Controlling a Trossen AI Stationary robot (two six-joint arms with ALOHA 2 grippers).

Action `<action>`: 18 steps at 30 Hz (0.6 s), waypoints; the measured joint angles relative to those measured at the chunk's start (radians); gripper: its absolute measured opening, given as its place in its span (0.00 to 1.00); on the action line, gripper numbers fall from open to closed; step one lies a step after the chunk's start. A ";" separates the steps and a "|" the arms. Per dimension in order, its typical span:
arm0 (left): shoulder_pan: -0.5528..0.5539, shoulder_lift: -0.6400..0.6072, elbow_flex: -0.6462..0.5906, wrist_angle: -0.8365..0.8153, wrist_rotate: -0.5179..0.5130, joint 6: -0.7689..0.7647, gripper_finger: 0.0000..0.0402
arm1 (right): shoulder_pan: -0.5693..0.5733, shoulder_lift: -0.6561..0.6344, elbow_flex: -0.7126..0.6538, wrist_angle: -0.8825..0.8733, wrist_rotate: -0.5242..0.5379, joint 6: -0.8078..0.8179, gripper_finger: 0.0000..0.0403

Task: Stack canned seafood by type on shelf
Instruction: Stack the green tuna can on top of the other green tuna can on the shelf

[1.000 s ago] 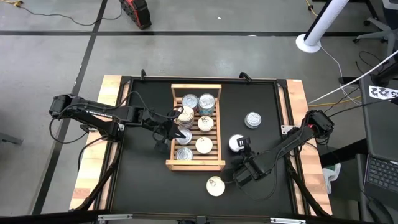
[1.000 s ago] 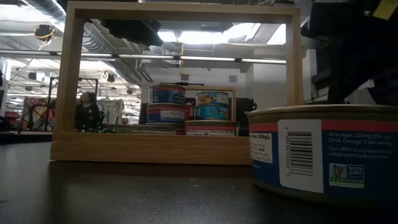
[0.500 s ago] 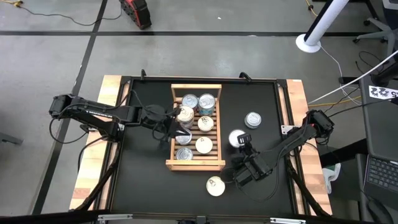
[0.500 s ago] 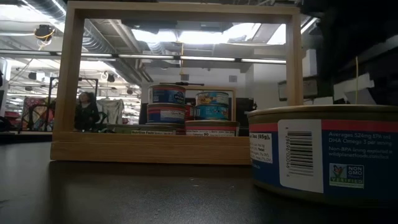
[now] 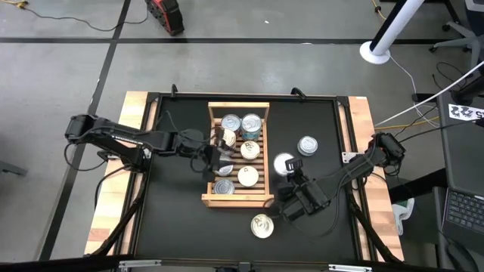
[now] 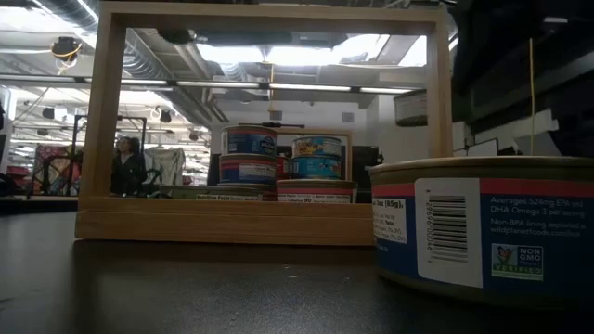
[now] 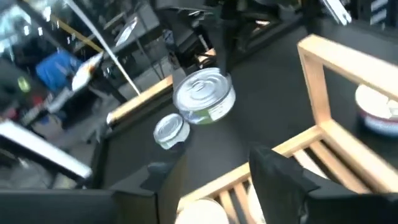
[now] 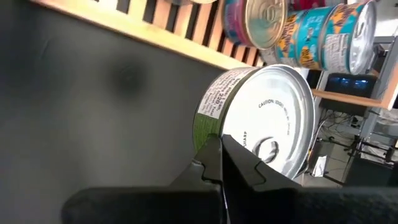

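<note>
The wooden shelf stands mid-table with several round tins on its slats, among them two silver-lidded ones at its far end. My left gripper hovers open over the shelf's left row, above a cream lid. Just right of the shelf, my right gripper is shut on a green-labelled tin with a silver lid. The left wrist view shows that tin too, under the right arm. My right gripper pinches the green-labelled tin at its rim, where lid and side wall meet, with both fingers close together. The fingers slant down from the table's near right. The tin is tilted, its lid facing the wrist camera, lifted off the table.
Two more tins rest on the black table: one right of the shelf toward the far side, and one at the near edge, which fills the low view's right. The shelf's end rail frames stacked tins behind it.
My right gripper has risen and drifted toward the shelf, carrying the green-labelled tin up off the table. My left gripper has rolled over the shelf's left row and opened there.
</note>
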 joint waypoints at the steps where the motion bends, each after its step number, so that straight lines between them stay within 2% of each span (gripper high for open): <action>1: -0.002 0.017 0.000 0.020 0.000 0.035 0.44 | -0.009 0.000 0.008 0.000 0.001 -0.012 0.00; 11: -0.001 0.167 0.000 0.188 -0.003 0.271 0.49 | -0.089 0.000 0.072 0.020 0.004 -0.118 0.00; 18: -0.001 0.234 0.000 0.242 -0.026 0.420 0.49 | -0.145 0.000 0.101 0.123 0.004 -0.237 0.00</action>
